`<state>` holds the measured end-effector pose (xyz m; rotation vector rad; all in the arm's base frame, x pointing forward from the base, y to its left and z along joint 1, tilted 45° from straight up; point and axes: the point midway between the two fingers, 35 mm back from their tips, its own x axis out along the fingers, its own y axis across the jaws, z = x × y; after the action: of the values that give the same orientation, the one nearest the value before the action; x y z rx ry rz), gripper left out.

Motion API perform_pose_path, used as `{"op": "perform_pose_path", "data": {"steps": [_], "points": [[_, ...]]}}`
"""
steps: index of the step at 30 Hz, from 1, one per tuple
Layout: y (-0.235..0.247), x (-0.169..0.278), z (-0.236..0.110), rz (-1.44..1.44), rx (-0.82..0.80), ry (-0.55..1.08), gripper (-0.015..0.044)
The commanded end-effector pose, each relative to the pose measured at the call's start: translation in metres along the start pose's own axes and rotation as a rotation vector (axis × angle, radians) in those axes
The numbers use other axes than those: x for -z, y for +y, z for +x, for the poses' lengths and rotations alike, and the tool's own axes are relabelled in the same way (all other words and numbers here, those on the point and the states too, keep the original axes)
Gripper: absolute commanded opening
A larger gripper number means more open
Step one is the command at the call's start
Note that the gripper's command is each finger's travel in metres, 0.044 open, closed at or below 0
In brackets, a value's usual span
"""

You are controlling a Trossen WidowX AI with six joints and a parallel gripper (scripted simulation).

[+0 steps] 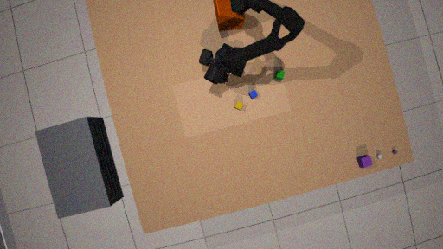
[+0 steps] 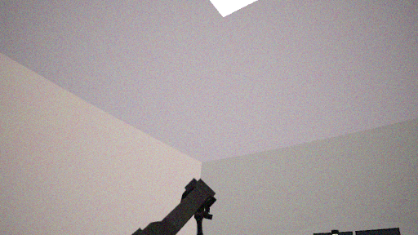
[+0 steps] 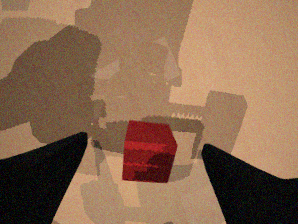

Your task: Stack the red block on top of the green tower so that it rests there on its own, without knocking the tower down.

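1. The black parallel-jaw gripper (image 3: 147,183) is seen spread wide in the wrist view, with nothing grasped; its two dark fingers are placed at the left and right edges of the picture
2. A small red cube-shaped block (image 3: 149,151) is found on the tan table surface (image 1: 303,130), between the two fingers and apart from both
3. In the top view the red block is hidden beneath the black jointed arm (image 1: 260,43), whose wrist end is held over the paler rectangular patch (image 1: 208,117) of the table
4. A small green cube-shaped tower (image 1: 279,74) is seen standing on the table to one side of the arm's wrist, well apart from the gripper
5. A small blue cube (image 1: 253,93) and a small yellow cube (image 1: 239,105) are placed near each other on the paler patch
6. A purple cube (image 1: 364,161) is seen near the table's far corner, and a grey box (image 1: 73,166) on the tiled floor
7. An orange base (image 1: 227,15) is seen at the arm's root
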<state>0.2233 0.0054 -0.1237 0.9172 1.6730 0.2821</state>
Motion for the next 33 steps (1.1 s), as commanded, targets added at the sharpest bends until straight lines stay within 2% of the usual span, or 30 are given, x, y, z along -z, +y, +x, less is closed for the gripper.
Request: {"op": "perform_pose_path", "data": {"steps": [1, 17, 29, 33], "points": [[-0.0006, 0.0025, 0.0059, 0.009, -0.005, 0.008, 0.044], [-0.0005, 0.0025, 0.0052, 0.009, -0.005, 0.008, 0.044], [-0.0005, 0.0025, 0.0052, 0.009, -0.005, 0.008, 0.0125], [-0.0005, 0.0025, 0.0052, 0.009, -0.005, 0.008, 0.0098]]}}
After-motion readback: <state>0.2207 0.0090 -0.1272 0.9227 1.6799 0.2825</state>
